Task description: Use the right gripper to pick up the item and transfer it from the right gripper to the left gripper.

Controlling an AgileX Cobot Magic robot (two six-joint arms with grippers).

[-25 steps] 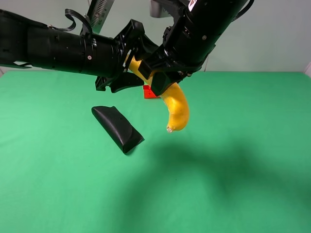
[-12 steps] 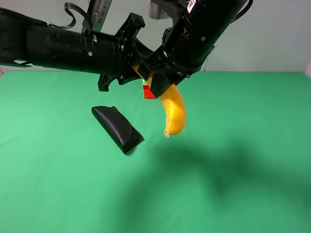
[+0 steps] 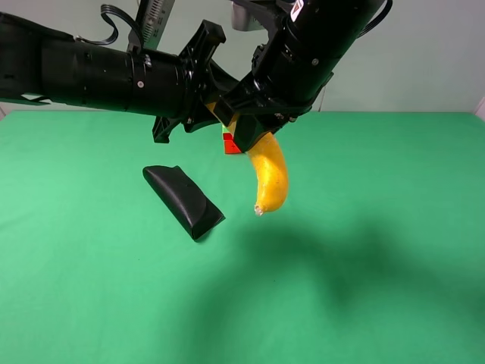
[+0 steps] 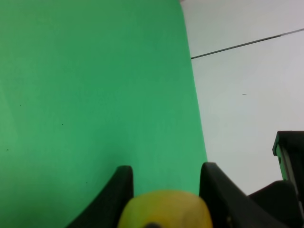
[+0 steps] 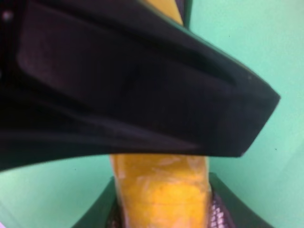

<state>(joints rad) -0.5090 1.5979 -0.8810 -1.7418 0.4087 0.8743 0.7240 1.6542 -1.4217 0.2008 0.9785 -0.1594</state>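
The yellow banana (image 3: 271, 178) hangs curved-end down in mid-air above the green table. My right gripper (image 3: 250, 135) comes from the upper right and is shut on its upper part. My left gripper (image 3: 215, 106) reaches in from the left, its jaws closed on the banana's top end just above the right gripper. In the left wrist view the banana's end (image 4: 164, 211) sits between the two fingers of the left gripper (image 4: 166, 167). In the right wrist view the banana (image 5: 161, 185) is clamped in the right gripper (image 5: 161, 211), with the left gripper (image 5: 133, 95) crossing in front.
A black pouch-like case (image 3: 184, 201) lies on the green table (image 3: 394, 250) below and to the left of the banana. A small multicoloured cube (image 3: 231, 145) sits behind the grippers, mostly hidden. A white wall stands behind the table.
The left gripper's jaws, spread around the banana's top a second ago, have closed on it. The banana has shifted slightly left. Little has moved in the last half second.
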